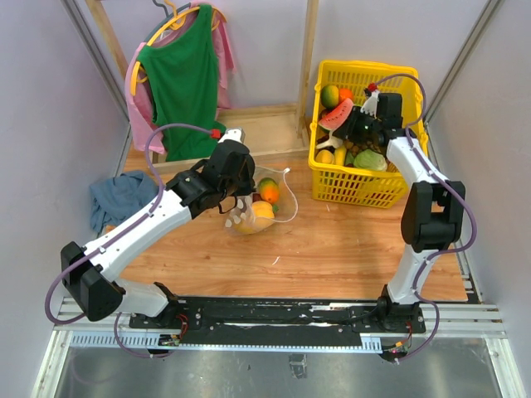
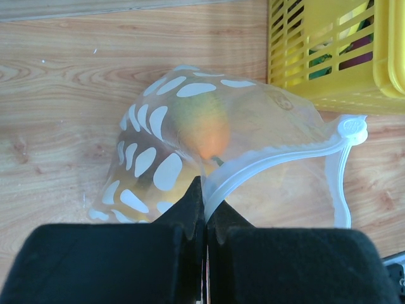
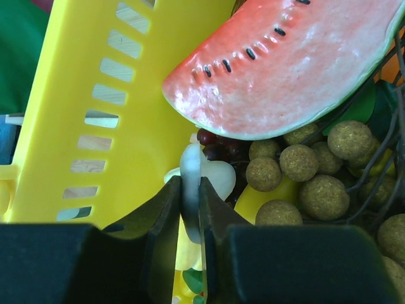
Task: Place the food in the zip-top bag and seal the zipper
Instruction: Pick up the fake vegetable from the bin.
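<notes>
Landmark: yellow slatted plastic basket (image 1: 358,189).

**Bag.** The clear, faintly pink, white-dotted plastic zip-top bag (image 2: 152,164) lies on the wooden table top (image 1: 332,249) just left of the basket. A green-orange toy mango (image 2: 205,126) is inside. The overhead view shows more orange and yellow round fruit with it. The pale press-seal zipper strip (image 2: 278,155) bows in an open arc, so the bag is unsealed. The strip's round end tab sits near the basket's foot.

**Left gripper** (image 2: 204,201). Jaws are pinched tight on the zipper strip at the end away from the basket.

**Right gripper** (image 3: 190,193). It is down inside the basket by its left wall, jaws closed onto a thin pale white toy piece (image 3: 192,161). I cannot tell which food this is. A red watermelon slice (image 3: 285,69) and a cluster of brown balls (image 3: 299,161) crowd it.

**Handling, my judgement.**
- The bag film looks thin, limp and slick, and would likely slump shut if the lip were let go.
- The stiffer zipper strip is the sound place to hold the bag.
- The toy fruit look light, hard and glossy, so round ones may squirt out of two fingers. Grip them across the middle or at a narrow end.
- The white piece is held by a thin edge and could pivot when lifted.
- To seal, the strip probably needs pulling straight before it is pressed along its length.
</notes>
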`<control>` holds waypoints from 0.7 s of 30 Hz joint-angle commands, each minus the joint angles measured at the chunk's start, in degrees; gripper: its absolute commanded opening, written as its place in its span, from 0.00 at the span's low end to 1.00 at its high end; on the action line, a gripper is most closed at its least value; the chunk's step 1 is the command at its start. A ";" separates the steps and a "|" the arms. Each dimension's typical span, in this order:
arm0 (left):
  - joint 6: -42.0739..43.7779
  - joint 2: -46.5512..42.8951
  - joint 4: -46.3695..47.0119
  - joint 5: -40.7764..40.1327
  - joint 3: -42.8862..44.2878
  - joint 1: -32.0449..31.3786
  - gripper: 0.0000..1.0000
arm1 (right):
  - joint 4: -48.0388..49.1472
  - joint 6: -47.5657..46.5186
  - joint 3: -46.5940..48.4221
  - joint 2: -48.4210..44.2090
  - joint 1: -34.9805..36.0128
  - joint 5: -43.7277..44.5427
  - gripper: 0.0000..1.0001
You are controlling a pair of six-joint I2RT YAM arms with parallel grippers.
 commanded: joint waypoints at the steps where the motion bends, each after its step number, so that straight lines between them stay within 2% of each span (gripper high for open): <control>1: 0.29 0.12 1.85 0.06 1.11 0.45 0.00 | -0.11 -2.28 0.05 -0.93 -0.52 -0.23 0.12; 5: 0.18 0.22 1.74 -0.44 1.34 0.40 0.00 | -1.97 -5.39 -0.60 -3.95 -0.45 2.25 0.01; 21: -3.08 -0.02 2.45 -0.18 0.60 0.45 0.00 | -6.63 -15.25 -7.62 -24.89 2.36 24.34 0.01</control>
